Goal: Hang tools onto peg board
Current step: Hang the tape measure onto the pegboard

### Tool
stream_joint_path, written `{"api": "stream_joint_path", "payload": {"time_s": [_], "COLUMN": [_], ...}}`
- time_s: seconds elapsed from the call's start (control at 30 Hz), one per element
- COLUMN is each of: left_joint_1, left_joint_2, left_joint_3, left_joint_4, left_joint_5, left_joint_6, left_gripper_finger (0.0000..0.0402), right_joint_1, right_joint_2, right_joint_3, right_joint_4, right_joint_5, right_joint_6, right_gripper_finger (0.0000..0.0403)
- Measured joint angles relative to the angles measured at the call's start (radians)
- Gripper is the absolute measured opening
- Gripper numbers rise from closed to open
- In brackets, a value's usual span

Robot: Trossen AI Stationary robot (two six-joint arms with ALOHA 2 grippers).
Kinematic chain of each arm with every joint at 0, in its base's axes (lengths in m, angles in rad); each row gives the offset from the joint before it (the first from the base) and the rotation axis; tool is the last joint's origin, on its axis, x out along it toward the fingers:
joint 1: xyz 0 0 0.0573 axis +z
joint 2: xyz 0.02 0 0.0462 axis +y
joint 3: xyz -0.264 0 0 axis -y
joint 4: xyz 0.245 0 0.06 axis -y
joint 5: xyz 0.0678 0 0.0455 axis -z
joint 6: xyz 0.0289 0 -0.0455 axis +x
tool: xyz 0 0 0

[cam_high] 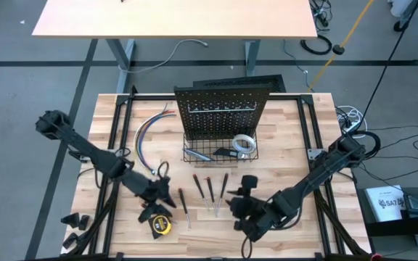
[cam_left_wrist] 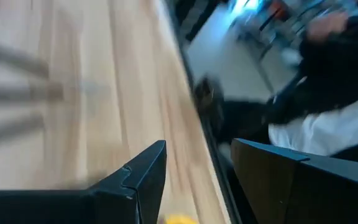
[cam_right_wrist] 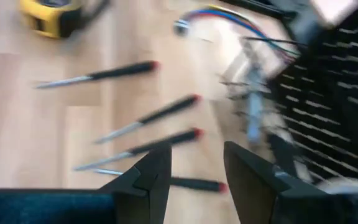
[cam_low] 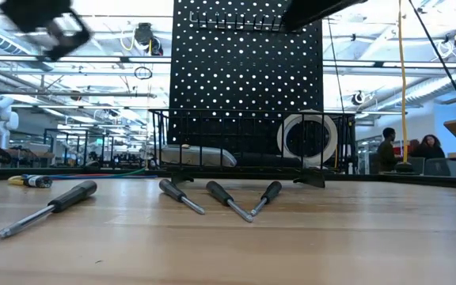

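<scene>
L arm (cam_high: 85, 148): black, slim jointed links | R arm (cam_high: 318, 174): same black build, bulky wrist | end effector fingers (cam_right_wrist: 154, 177): matte black, angular, notched inner edge | no markings vis.

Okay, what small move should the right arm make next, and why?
Probably lower the right gripper onto the nearest slim dark screwdriver with a red-ended handle. Its jaws stand open and empty just above the row of screwdrivers on the wooden table, and none hangs on the black perforated peg board yet.
</scene>
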Motion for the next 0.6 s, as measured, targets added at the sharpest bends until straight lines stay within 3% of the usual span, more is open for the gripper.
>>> {"api": "stream_joint_path", "payload": {"time_s": [0.13, 0.37, 0.6], "left_joint_1": [-0.099, -0.264, -0.340], "left_joint_2": [0.016, 0.016, 0.016], "left_joint_3": [0.071, 0.082, 0.082], "left_joint_4": [-0.168, -0.267, -0.474], "left_joint_5": [-0.010, -0.046, -0.242], "left_joint_6": [-0.130, -0.285, -0.394], "left_gripper_finger": [0.0187, 0.0187, 0.0187], "right_joint_1": [-0.026, -0.062, -0.103], "right_joint_2": [0.000, 0.005, 0.075], "right_joint_3": [-0.040, -0.046, -0.046], "right_joint_4": [0.131, 0.223, 0.616], "right_joint_5": [-0.074, -0.134, -0.570], "right_joint_6": [-0.088, -0.096, -0.282], "right_gripper_finger": [0.0139, 0.0139, 0.0139]}}
